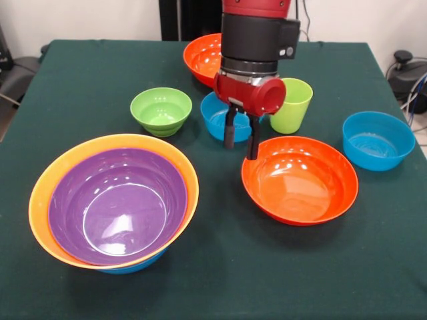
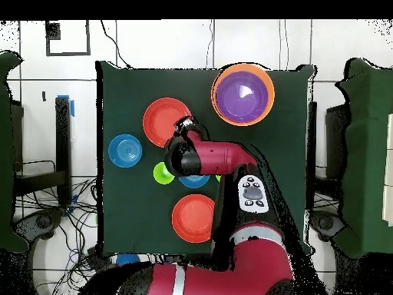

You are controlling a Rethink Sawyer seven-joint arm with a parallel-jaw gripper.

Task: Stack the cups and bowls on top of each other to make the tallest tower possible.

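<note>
Right now the red and black arm [image 1: 257, 40] comes down from above over the middle of the green table [image 1: 220, 280]. Its gripper [image 1: 241, 133] points down, and its two black fingers [image 1: 229, 128] are a little way apart with nothing between them. One finger hangs in front of a small blue bowl [image 1: 219, 119]. The other finger reaches down to the far rim of a red-orange bowl [image 1: 300, 180]. I cannot tell if it touches that rim.

From above, the arm [image 2: 219, 160] reaches out from its base and bends across the table, and the gripper [image 2: 184, 129] sits at the edge of the red-orange bowl [image 2: 163, 120].

The tower [image 1: 113, 203] stands at the near left of the front view. It has a purple bowl [image 1: 117, 203] inside a big orange bowl [image 1: 41, 193], with a bit of a blue bowl [image 1: 133, 267] peeking out below.

A lime-green cup [image 1: 293, 107] stands upright just behind the gripper, next to the small blue bowl. A small lime-green bowl [image 1: 161, 111] sits alone to the left. Another blue bowl [image 1: 377, 140] sits alone far to the right. One more red-orange bowl [image 1: 202, 57] sits at the back, partly hidden by the arm.
</note>
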